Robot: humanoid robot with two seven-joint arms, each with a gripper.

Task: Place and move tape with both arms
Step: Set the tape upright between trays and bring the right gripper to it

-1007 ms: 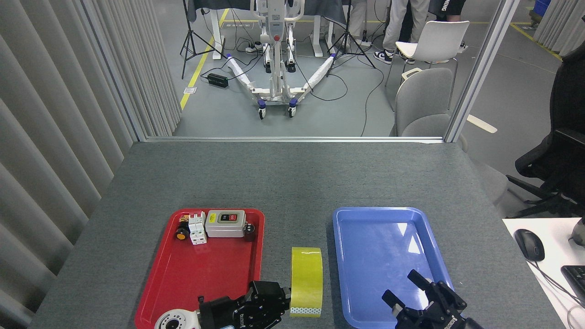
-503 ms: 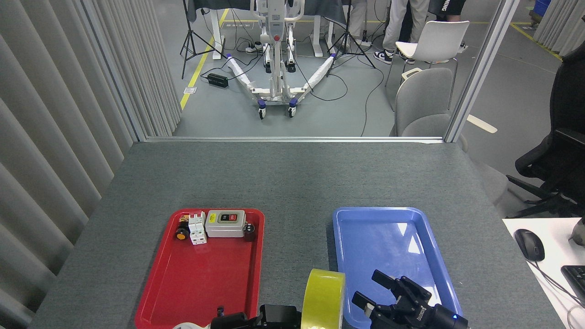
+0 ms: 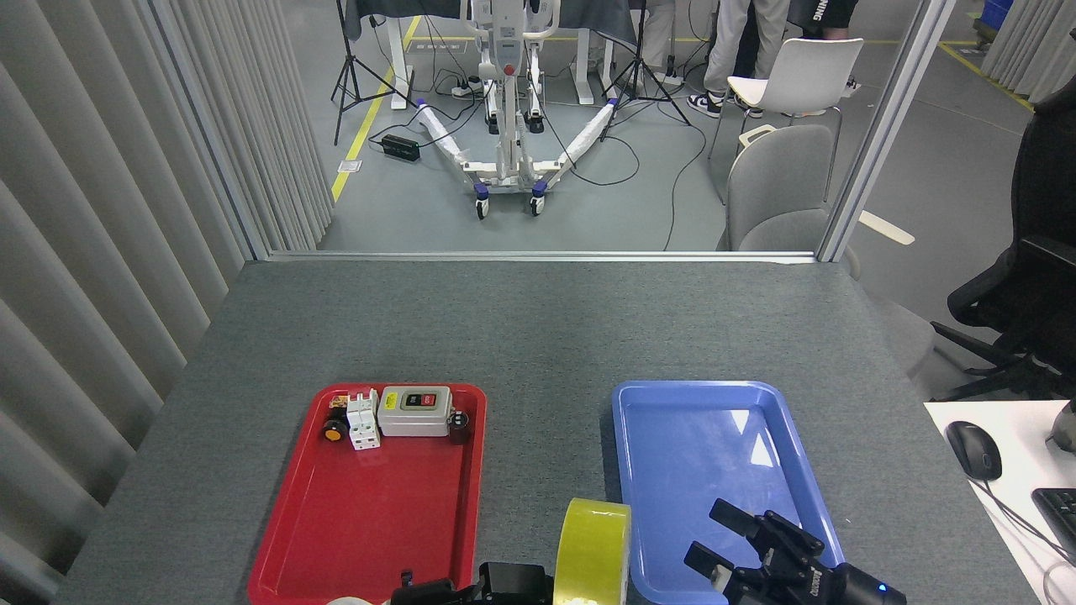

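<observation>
The tape (image 3: 593,548), a wide yellow roll, stands on edge at the bottom of the head view, in the gap between the red tray and the blue tray. My left gripper (image 3: 514,583) is a dark shape pressed against the roll's left side, mostly cut off by the frame's bottom edge; it appears to be holding the roll. My right gripper (image 3: 713,531) hovers over the near end of the blue tray (image 3: 639,403), right of the tape and apart from it. Its black fingers are spread open and hold nothing.
The red tray (image 3: 336,538) on the left holds a grey switch box (image 3: 414,411), white breakers (image 3: 363,418) and small parts along its far edge. A white desk with a mouse (image 3: 973,449) adjoins the table on the right. Chairs and a wheeled stand are beyond the table's far edge.
The tape has moved nearer and slightly right with the left gripper, and looks raised off the table. The right gripper swung left toward the tape, then drew back right.
</observation>
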